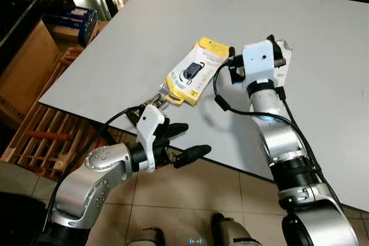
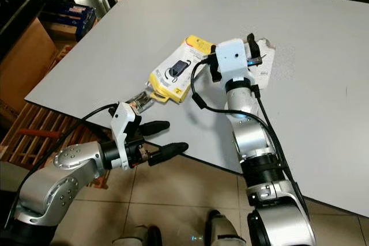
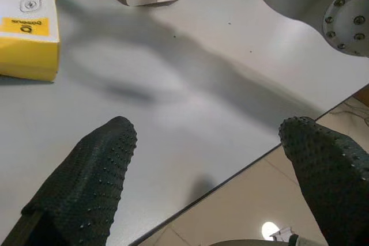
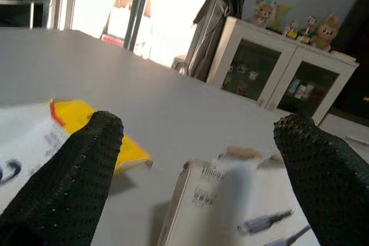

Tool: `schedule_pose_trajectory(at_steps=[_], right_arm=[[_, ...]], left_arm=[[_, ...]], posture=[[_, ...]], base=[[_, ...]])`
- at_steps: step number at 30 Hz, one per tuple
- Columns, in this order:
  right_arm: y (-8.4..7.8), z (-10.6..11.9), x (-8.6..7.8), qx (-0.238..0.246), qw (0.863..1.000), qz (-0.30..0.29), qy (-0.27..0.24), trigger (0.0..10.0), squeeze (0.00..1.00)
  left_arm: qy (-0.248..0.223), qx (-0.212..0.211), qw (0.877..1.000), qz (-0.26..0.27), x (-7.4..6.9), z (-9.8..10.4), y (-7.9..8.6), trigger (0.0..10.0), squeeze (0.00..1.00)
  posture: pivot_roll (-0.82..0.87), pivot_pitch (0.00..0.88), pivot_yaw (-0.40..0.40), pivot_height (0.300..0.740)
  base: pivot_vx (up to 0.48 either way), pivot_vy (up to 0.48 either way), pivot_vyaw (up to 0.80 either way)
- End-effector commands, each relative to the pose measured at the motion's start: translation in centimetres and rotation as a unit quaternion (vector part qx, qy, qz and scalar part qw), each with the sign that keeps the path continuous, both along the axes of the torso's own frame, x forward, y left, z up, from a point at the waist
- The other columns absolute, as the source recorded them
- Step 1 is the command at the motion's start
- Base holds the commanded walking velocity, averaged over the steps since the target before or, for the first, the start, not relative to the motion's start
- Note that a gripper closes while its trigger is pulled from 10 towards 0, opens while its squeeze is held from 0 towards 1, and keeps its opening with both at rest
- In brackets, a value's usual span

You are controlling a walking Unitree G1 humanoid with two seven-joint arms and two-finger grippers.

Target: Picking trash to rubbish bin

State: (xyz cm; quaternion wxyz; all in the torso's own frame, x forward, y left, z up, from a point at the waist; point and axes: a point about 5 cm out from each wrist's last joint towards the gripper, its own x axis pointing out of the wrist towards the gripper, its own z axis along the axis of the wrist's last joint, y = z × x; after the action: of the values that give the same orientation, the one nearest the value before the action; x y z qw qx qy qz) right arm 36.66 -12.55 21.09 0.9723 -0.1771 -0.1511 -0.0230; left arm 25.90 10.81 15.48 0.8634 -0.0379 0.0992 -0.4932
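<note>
Left gripper (image 1: 183, 141): fingers spread wide and holding nothing, poised at the near edge of the grey table (image 1: 144, 27). One finger reaches over the tabletop and the other hangs past the edge above the tiled floor (image 1: 190, 200), which looks like a low approach for taking hold from the side.
Yellow package (image 1: 193, 72): a piece of trash, a yellow-and-white retail pack lying flat close to the table's near edge, its hang-tab end pointing toward that edge. It sits just beyond the left gripper and apart from it, so it reads as that arm's likely target.
Right gripper (image 4: 196, 159): open and empty, reaching farther in over the table. In the right wrist view its two fingers frame the white package, which suggests it is lined up to close on it.
White package (image 4: 242, 211): a white cable pack lying flat just beside the yellow one, toward the table's middle, largely hidden under the right wrist in the head views.
Stage: both packages and a small wrapper by the left gripper lie on the table ungrasped, so by the look of it picking has yet to begin.
</note>
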Motion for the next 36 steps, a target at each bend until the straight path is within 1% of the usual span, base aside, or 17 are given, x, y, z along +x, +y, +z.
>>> schedule_pose_trajectory(at_steps=[1,4,5,9,10,13,15,17,20,23,24,25,27,29,36], right_arm=[[0.4,0.8,0.0,0.009,1.0,0.009,-0.021,10.0,0.0],[0.5,1.3,-0.5,0.012,0.999,0.017,-0.047,10.0,0.0],[0.5,1.4,-0.7,0.013,0.998,0.021,-0.056,10.0,0.0],[0.2,1.7,-1.1,0.021,0.997,0.025,-0.067,10.0,0.0],[0.0,1.8,-1.4,0.025,0.997,0.026,-0.069,10.0,0.0],[-0.5,1.8,-1.8,0.036,0.997,0.022,-0.066,10.0,0.0],[-0.9,1.7,-2.4,0.041,0.997,0.019,-0.063,10.0,0.0],[-1.2,1.4,-3.0,0.042,0.997,0.018,-0.059,10.0,0.0],[-1.7,0.9,-3.6,0.042,0.998,0.013,-0.053,10.0,0.0],[-2.9,0.8,-4.3,0.039,0.998,-0.009,-0.05,10.0,0.0],[-3.2,0.9,-4.5,0.039,0.998,-0.014,-0.05,10.0,0.0],[-3.2,0.9,-4.6,0.039,0.998,-0.017,-0.05,10.0,0.0],[-3.5,1.3,-5.1,0.034,0.998,-0.023,-0.05,10.0,0.0],[-3.5,1.4,-5.2,0.029,0.998,-0.023,-0.05,10.0,0.0],[-3.1,1.7,-5.2,0.029,0.998,-0.017,-0.044,10.0,0.0]], left_arm=[[-0.018,-0.003,1.0,0.02,0.5,0.5,0.3,10.0,0.0],[-0.052,-0.02,0.996,0.065,1.5,1.3,0.0,10.0,0.0],[-0.07,-0.032,0.993,0.086,1.9,1.8,-0.1,10.0,0.0],[-0.104,-0.038,0.985,0.131,2.7,2.6,-0.1,10.0,0.0],[-0.128,-0.033,0.978,0.161,3.1,3.0,0.0,10.0,0.0],[-0.147,-0.034,0.97,0.192,3.5,3.4,0.2,10.0,0.0],[-0.163,-0.039,0.959,0.23,3.8,3.6,0.3,10.0,0.0],[-0.174,-0.038,0.952,0.249,3.9,3.5,0.2,10.0,0.0],[-0.17,-0.042,0.951,0.256,4.0,3.1,-0.5,10.0,0.0],[-0.175,-0.043,0.952,0.247,4.1,2.6,-2.1,10.0,0.0],[-0.173,-0.047,0.952,0.247,4.3,2.5,-2.4,10.0,0.0],[-0.174,-0.047,0.952,0.246,4.3,2.4,-2.5,10.0,0.0],[-0.176,-0.051,0.949,0.258,5.0,2.3,-2.6,10.0,0.0],[-0.18,-0.05,0.946,0.264,5.3,2.2,-2.5,10.0,0.0],[-0.184,-0.047,0.945,0.267,5.3,1.8,-2.8,10.0,0.0]], posture=[[0.09,0.131,0.046,0.74],[0.09,0.119,0.04,0.74],[0.08,0.112,0.036,0.74],[0.07,0.105,0.031,0.74],[0.07,0.103,0.029,0.74],[0.06,0.101,0.028,0.74],[0.05,0.096,0.028,0.74],[0.04,0.092,0.029,0.74],[0.01,0.081,0.034,0.74],[-0.03,0.064,0.044,0.74],[-0.03,0.063,0.045,0.74],[-0.03,0.063,0.045,0.74],[-0.06,0.054,0.043,0.74],[-0.06,0.051,0.039,0.74],[-0.05,0.044,0.031,0.74]], base=[[0.0,0.0,0.0],[0.0,0.0,0.0],[0.0,0.0,0.0],[0.0,0.0,0.0],[0.0,0.0,0.0],[0.0,0.0,0.0],[0.0,0.0,0.0],[0.0,0.0,-0.21],[0.0,0.0,-0.72],[0.0,0.0,-0.79],[0.0,0.0,-0.78],[0.0,0.0,-0.79],[0.0,0.0,-0.78],[0.0,0.0,-0.78],[0.0,0.0,-0.79]])
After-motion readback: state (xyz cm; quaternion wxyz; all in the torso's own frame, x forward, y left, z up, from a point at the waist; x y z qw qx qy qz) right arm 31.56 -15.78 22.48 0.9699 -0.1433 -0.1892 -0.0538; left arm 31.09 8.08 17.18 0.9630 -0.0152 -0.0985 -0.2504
